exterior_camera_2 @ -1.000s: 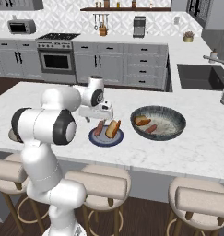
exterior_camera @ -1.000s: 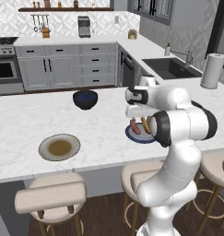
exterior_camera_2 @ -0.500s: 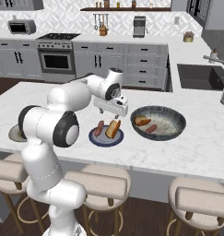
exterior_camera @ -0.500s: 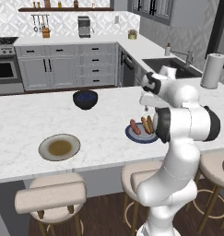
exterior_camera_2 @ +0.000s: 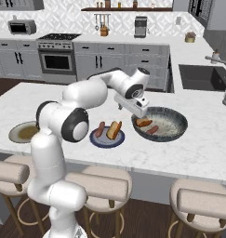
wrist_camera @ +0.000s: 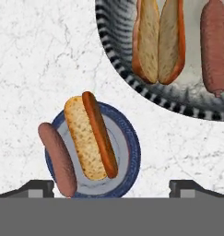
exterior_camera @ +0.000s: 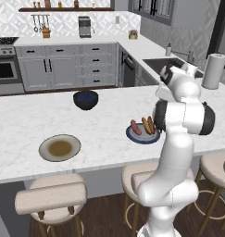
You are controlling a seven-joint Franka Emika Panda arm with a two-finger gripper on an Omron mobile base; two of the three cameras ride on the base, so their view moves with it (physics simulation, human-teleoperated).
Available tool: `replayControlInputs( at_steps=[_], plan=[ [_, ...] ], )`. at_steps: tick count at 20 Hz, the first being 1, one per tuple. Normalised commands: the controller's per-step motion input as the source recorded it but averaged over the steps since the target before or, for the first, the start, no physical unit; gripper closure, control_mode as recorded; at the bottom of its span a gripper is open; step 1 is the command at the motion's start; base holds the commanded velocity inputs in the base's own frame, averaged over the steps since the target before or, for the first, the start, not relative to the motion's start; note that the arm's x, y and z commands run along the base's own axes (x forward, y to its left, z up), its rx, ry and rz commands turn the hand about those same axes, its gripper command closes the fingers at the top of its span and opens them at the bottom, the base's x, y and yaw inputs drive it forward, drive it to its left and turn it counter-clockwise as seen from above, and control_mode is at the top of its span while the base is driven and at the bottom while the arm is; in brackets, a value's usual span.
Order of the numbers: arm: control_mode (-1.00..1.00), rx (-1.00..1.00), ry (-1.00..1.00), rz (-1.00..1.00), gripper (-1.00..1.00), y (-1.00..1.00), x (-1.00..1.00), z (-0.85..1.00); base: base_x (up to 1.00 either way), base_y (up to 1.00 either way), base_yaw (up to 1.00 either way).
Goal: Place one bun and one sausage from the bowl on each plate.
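White marble island counter (exterior_camera: 100, 134) – grey cabinets (exterior_camera: 63, 69) behind, stools (exterior_camera_2: 100, 186) below, end effector (exterior_camera_2: 138, 109) open, empty

A white marble island counter (exterior_camera: 100, 134) runs across the foreground; padded beige stools (exterior_camera: 51, 196) on wooden legs stand along its near side over a dark wood floor (exterior_camera: 104, 222). Behind it, grey cabinets (exterior_camera: 63, 69) with dark handles line the back wall under a pale counter; a steel range (exterior_camera_2: 58, 58) sits among them — a microwave (exterior_camera_2: 22, 26) to its left; a coffee machine (exterior_camera: 84, 26) stands further along. The patterned backsplash (exterior_camera_2: 63, 21) carries a wooden shelf (exterior_camera_2: 128, 9); a sink (exterior_camera_2: 198, 76) is set in the side counter; a paper-towel roll (exterior_camera: 212, 70) stands near the island's end.
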Motion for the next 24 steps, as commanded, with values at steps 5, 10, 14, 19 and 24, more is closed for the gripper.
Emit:
replayControlInputs(
  at_steps=[5, 10, 14, 19, 24],
  plan=[
    [-1.00, 0.02, -0.01, -0.10, -1.00, -0.76, 0.00, -0.33, 0.00, 0.00, 0.00],
    [-1.00, 0.00, -0.01, -0.06, -1.00, -0.46, 0.11, -0.44, 0.00, 0.00, 0.00],
    [-1.00, 0.03, 0.00, -0.01, -1.00, -0.23, 0.50, -0.25, 0.00, 0.00, 0.00],
    [-1.00, 0.00, 0.00, 0.00, -1.00, -0.02, 0.63, -0.15, 0.00, 0.00, 0.00],
    [-1.00, 0.00, 0.00, 0.00, -1.00, -0.03, 0.16, -0.27, 0.00, 0.00, 0.00]
  ],
)
